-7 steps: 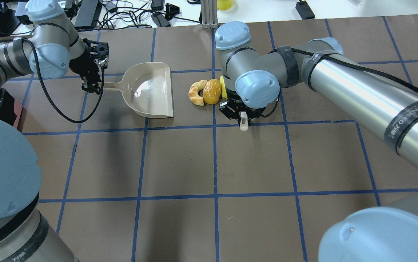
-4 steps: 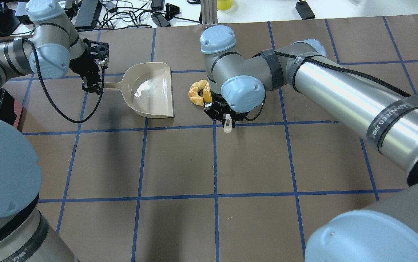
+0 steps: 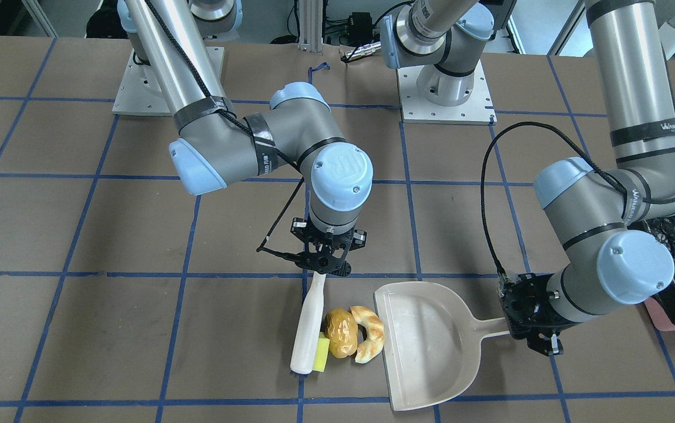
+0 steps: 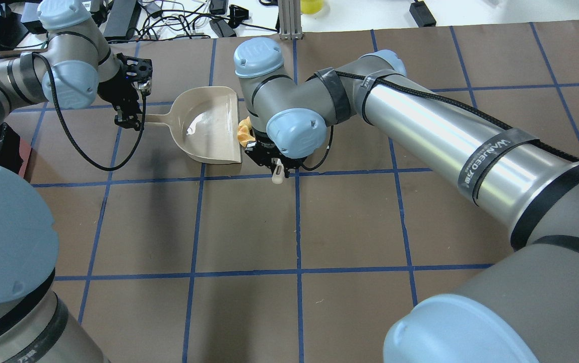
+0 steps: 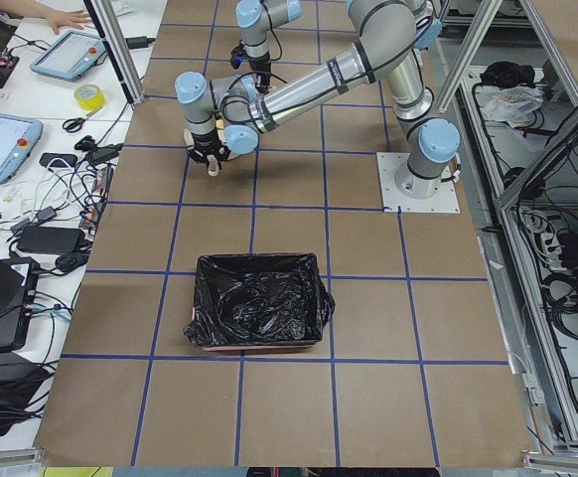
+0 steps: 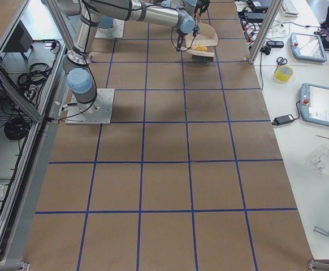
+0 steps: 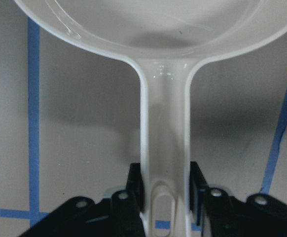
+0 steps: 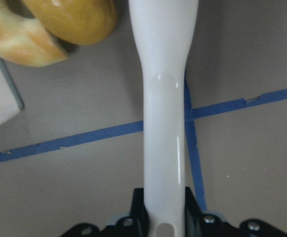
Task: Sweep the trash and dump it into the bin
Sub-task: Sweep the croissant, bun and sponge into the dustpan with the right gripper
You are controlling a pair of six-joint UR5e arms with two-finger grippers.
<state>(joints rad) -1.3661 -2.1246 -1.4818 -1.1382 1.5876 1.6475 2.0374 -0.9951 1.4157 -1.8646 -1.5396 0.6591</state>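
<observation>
Right gripper (image 3: 323, 268) grasps the brush (image 3: 306, 326) handle; the brush head presses the sponge (image 3: 321, 353), potato (image 3: 341, 334) and croissant (image 3: 372, 341) in a row at the dustpan (image 3: 428, 358) lip. Left gripper (image 3: 536, 336) clamps the dustpan handle. The bin (image 5: 257, 261) sits well apart

You have a brown tabletop (image 4: 249, 227) crossed by a grid of blue tape (image 4: 249, 275). Near the long edge on your side, a beige dustpan (image 3: 425, 346) lies flat with its mouth toward a croissant (image 3: 372, 338) just beside its lip. A potato (image 3: 341, 333) sits against the croissant, and a yellow sponge (image 3: 321, 352) lies just beside the potato, with a white brush (image 3: 308, 329) along its other side. A black-lined bin (image 5: 259, 303) stands near the table's end on the robot's left.
</observation>
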